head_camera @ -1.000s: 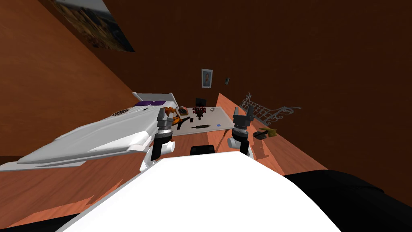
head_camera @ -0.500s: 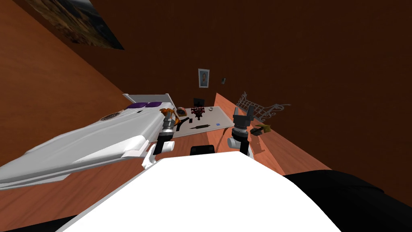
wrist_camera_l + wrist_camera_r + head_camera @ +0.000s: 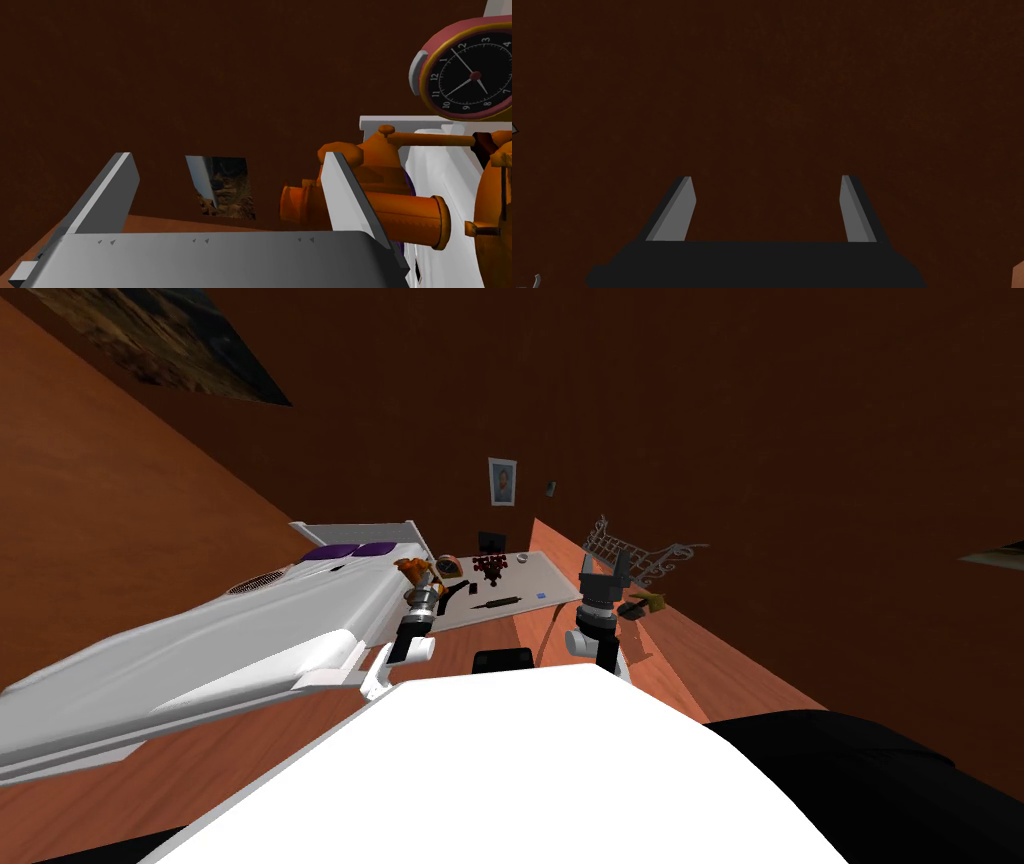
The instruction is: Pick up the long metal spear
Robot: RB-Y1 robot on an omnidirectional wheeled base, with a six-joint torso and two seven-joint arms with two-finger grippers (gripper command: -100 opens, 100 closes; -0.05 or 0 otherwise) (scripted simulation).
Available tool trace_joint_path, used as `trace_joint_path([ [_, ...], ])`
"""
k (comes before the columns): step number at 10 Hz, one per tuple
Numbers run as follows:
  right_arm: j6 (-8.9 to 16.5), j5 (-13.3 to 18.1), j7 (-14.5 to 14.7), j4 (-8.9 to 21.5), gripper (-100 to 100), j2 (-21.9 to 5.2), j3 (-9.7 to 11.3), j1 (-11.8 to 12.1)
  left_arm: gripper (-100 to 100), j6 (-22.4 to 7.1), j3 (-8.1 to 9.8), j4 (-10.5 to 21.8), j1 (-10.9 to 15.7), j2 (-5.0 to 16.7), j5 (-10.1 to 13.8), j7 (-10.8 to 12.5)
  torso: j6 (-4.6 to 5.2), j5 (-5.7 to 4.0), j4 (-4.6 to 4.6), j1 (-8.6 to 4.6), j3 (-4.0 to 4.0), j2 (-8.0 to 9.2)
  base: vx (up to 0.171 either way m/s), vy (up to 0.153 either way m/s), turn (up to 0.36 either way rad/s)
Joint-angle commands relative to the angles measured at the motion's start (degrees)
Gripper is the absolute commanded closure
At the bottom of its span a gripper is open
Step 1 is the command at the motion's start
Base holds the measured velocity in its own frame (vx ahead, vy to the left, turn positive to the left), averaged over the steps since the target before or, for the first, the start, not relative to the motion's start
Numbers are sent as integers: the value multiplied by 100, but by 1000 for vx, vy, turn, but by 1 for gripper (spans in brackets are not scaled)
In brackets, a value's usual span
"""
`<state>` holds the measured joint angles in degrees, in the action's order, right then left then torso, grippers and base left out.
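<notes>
**A:** Left side first?

**B:** The left gripper (image 3: 227, 165) is spread wide and empty, beside an orange thing (image 3: 380, 200), just left of centre in the head view.

**A:** And the spear (image 3: 497, 603)?

**B:** I take it to be the thin dark rod lying flat on the pale table (image 3: 555, 575) at centre, well apart from both claws. It is probably stiff, slick and weighty, so grip it mid-shaft.

**A:** Right side?

**B:** The right gripper (image 3: 605, 568) is open and empty, right of centre.
</notes>
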<state>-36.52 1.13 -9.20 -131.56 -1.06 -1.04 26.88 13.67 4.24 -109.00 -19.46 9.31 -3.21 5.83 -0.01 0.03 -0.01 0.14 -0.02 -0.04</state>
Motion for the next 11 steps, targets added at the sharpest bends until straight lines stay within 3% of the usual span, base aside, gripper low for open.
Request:
trace_joint_path([
  [1, 0, 0, 0, 0, 0, 0, 0, 0, -100, -216, 82, 286, 144, 60, 58, 75, 0, 0, 0, 0, 0, 0, 4, 39, -107],
  [6, 0, 0, 0, 0, 0, 0, 0, 0, -100, -629, 173, 961, 393, 64, 123, 158, 1, 0, 0, -3, -1, -1, 1, 29, -78],
  [11, 0, 0, 0, 0, 0, 0, 0, 0, -100, -1267, 306, 1856, 823, 46, 214, 297, -1, -1, -1, -7, -1, -2, 4, 22, -87],
])
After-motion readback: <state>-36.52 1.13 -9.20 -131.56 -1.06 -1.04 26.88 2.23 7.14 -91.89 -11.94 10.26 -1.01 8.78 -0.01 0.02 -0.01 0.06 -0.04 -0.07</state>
